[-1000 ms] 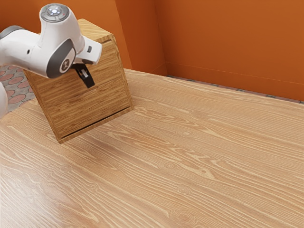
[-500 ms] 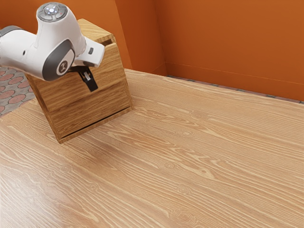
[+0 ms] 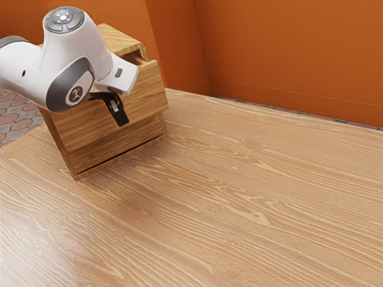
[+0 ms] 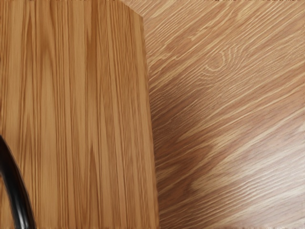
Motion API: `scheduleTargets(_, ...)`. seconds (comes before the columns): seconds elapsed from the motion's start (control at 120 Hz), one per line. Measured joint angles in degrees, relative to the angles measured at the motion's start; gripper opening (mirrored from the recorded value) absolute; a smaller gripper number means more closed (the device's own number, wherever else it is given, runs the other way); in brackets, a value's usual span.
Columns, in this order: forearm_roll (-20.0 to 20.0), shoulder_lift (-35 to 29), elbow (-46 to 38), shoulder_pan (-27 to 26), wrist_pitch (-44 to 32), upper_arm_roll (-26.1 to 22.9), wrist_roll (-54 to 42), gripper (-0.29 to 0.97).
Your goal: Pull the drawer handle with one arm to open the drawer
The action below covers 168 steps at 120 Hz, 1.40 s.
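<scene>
A wooden cabinet (image 3: 102,149) stands tilted at the exterior view's upper left. Its upper drawer (image 3: 143,95) sticks out a little from the cabinet's face, with a dark gap showing at its top corner. My black gripper (image 3: 116,109) presses against the drawer's front, shut on the drawer handle; the white hand hides most of the handle. In the wrist view the drawer front (image 4: 71,114) lies just under the hand, and the black curved handle (image 4: 12,186) shows at its near corner.
The wooden table (image 3: 239,197) stretches wide toward the exterior view's right. Orange walls (image 3: 287,48) close off the back. A patterned floor (image 3: 18,119) shows past the table's left edge.
My hand has moved toward the exterior view's right and slightly down, and the upper drawer has slid out of the cabinet with it.
</scene>
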<state>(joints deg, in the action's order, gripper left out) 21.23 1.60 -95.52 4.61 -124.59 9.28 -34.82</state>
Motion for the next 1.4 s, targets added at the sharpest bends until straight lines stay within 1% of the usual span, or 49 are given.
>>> scheduleTargets(0.208, 1.7, -2.7, -2.7, -0.1, 0.1, -1.7, 0.2, 0.67)
scheduleTargets(0.358, 2.3, -3.4, -4.4, 0.3, 0.0, -2.5, 0.4, 0.68)
scheduleTargets(0.658, 2.4, -4.7, -6.2, 1.6, -0.1, -4.8, 0.6, 0.68)
scheduleTargets(0.75, 2.4, -5.4, -6.4, 1.1, 0.0, -5.0, 0.7, 0.65)
scheduleTargets(1.0, 2.5, -7.4, -6.9, 0.0, 0.5, -5.9, 0.8, 0.66)
scheduleTargets(1.175, 2.5, -10.3, -7.9, -0.1, 1.2, -6.3, 0.8, 0.67)
scheduleTargets(1.25, 2.4, -11.3, -7.4, -0.1, 2.3, -6.8, 0.8, 0.67)
scheduleTargets(1.3, 2.1, -11.2, -5.4, -0.1, 3.8, -7.3, 0.7, 0.67)
scheduleTargets(1.4, -1.1, -11.0, 0.1, -0.3, 8.8, -8.0, 0.7, 0.68)
